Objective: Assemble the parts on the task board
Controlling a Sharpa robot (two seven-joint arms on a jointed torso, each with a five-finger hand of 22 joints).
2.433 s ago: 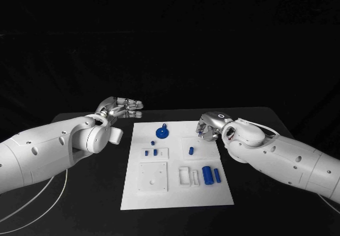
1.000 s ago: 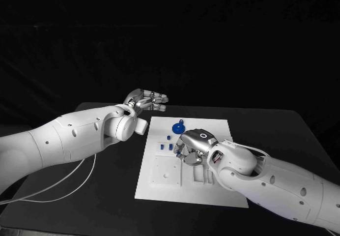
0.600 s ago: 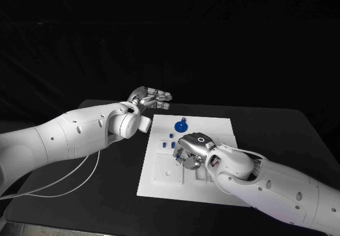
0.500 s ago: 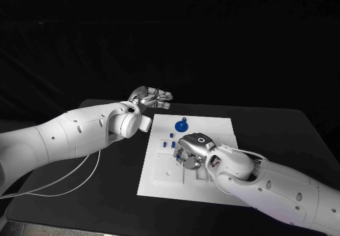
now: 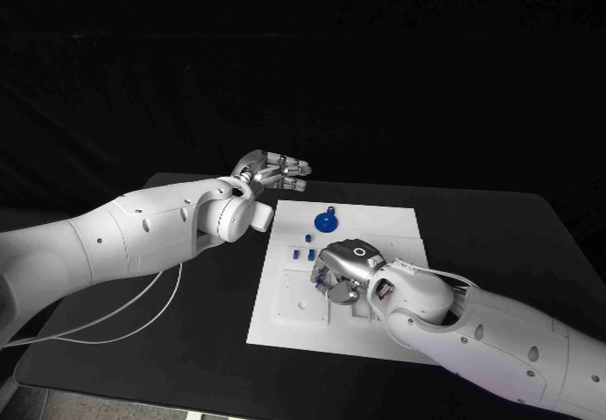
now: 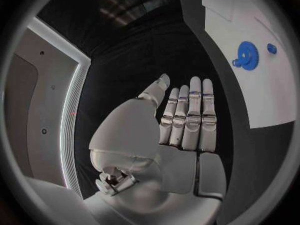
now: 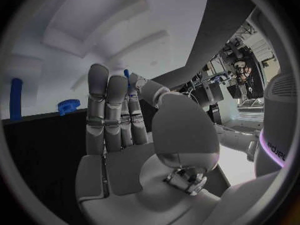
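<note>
Head view, with the task board (image 5: 293,325) taken as the dial. My left hand (image 5: 271,168) hovers off the board toward 11 o'clock, above the far edge of the black table (image 5: 499,234). In the left wrist view the same hand (image 6: 182,127) has its fingers (image 6: 190,112) straight and side by side, the thumb set off from them and the palm bare, so it holds nothing. That view also shows the board (image 6: 275,97), the blue gear (image 6: 247,55) and a small blue peg (image 6: 272,48) just beside the gear. My right hand (image 5: 341,273) is raised over the middle of the board, fingers slanting forward and down. In the right wrist view this hand (image 7: 125,135) has its fingers extended together with the thumb bent in toward them. A sliver of blue (image 7: 127,74) shows at the fingertips, and I cannot tell whether it is pinched or merely lies behind them. Beyond the fingers lie a blue cylinder (image 7: 15,105) and the gear (image 7: 69,105). On the board, the gear (image 5: 325,225) lies at 12 o'clock, and two small blue pegs (image 5: 296,255) stand at about 10 o'clock, just beside my right hand.
</note>
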